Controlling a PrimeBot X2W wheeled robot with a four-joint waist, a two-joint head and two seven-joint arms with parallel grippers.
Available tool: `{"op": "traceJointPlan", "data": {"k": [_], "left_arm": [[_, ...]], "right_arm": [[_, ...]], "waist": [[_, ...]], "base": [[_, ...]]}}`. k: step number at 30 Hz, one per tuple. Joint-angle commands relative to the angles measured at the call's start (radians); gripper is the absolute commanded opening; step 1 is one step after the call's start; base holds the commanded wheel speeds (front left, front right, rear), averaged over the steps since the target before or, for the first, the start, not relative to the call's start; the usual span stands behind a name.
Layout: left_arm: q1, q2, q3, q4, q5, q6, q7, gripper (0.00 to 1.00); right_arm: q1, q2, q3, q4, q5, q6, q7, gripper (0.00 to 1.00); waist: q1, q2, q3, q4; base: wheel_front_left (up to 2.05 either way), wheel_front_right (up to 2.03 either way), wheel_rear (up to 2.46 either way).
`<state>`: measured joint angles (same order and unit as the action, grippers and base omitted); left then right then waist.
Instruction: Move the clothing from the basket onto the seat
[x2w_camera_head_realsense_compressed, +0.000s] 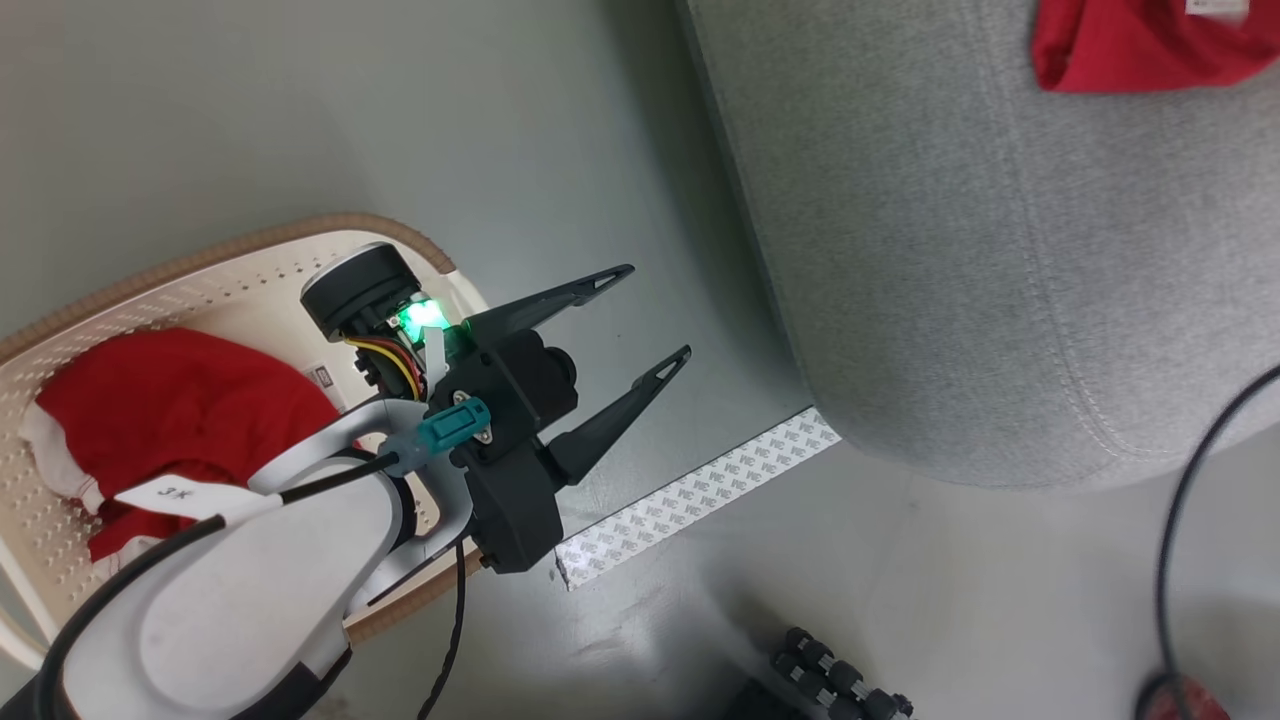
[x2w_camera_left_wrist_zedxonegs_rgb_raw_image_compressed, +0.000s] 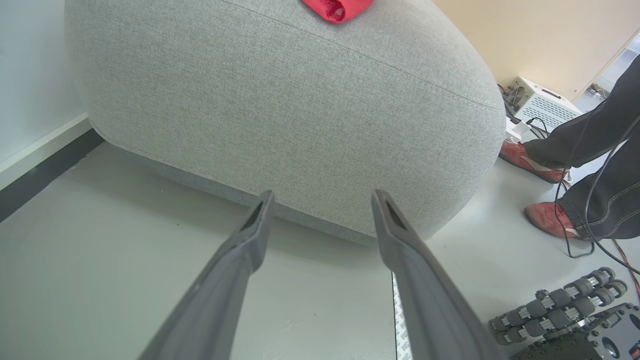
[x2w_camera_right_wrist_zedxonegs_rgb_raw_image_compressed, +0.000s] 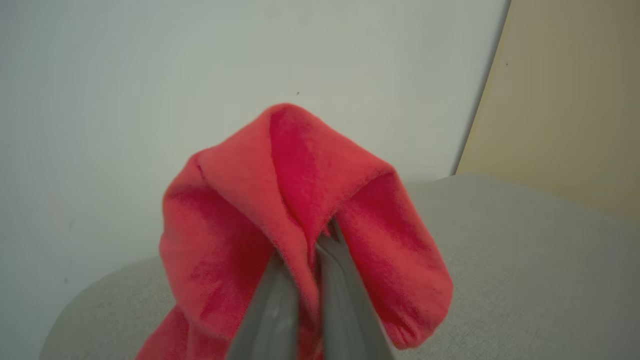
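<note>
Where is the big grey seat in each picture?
Head view: seat fills the upper right.
Left wrist view: seat spans the top half.
Right wrist view: seat lies low, behind red clothing.
Shared landmark: that red clothing over the seat.

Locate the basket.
Head view, lower left: the basket stands on the floor, left of the seat, behind the left arm, with red clothing inside.

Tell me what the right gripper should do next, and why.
Probably open the right gripper and let go. Its fingers are pinched on a red garment over the seat, so the garment should land there. The left gripper is open and empty, and more clothing lies in the basket.
</note>
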<state>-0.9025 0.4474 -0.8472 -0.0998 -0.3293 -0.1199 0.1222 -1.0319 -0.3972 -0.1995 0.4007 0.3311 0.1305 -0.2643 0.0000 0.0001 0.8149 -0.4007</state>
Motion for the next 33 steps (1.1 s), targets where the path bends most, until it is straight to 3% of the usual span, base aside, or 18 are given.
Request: {"op": "traceJointPlan", "data": {"k": [1,8,12,14,15,23,33], "left_arm": [[0.001,0.006,-0.003,-0.004,-0.003,0.004,0.005,1.00],[0.003,0.012,-0.005,-0.005,-0.010,0.009,0.000,1.00],[0.005,0.010,-0.005,0.001,-0.015,0.014,-0.003,1.00],[0.008,0.007,-0.004,0.007,-0.017,0.017,-0.008,1.00],[0.010,0.005,-0.004,0.009,-0.018,0.020,-0.011,1.00],[0.045,-0.015,0.019,0.051,-0.044,0.054,-0.070,1.00],[0.173,-0.030,0.086,0.133,-0.119,0.140,-0.198,1.00]], "right_arm": [[-0.011,0.023,0.009,0.056,-0.004,0.000,-0.001,0.00],[-0.025,0.042,0.089,0.274,0.045,0.000,-0.001,0.00],[-0.042,0.019,0.136,0.334,0.074,0.000,-0.001,0.00],[-0.046,0.006,0.156,0.353,0.082,0.000,-0.001,0.84],[-0.044,-0.002,0.156,0.355,0.078,0.000,-0.001,1.00],[0.064,0.012,0.143,0.234,-0.025,0.000,-0.001,1.00],[0.347,0.122,0.199,0.022,-0.092,0.000,-0.001,1.00]], "waist": [[0.0000,-0.0001,0.006,0.008],[0.0000,-0.0001,0.001,0.027],[0.0000,-0.0001,-0.008,0.030],[0.0000,-0.0001,-0.016,0.031],[0.0000,-0.0001,-0.021,0.032],[0.0000,-0.0001,-0.098,0.045],[0.0000,-0.0001,-0.282,0.090]], "base": [[0.00,0.00,0.00],[0.00,0.00,0.00],[0.00,0.00,0.00],[0.00,0.00,0.00],[0.00,0.00,0.00],[0.00,0.00,0.00],[0.00,0.00,0.00]]}}
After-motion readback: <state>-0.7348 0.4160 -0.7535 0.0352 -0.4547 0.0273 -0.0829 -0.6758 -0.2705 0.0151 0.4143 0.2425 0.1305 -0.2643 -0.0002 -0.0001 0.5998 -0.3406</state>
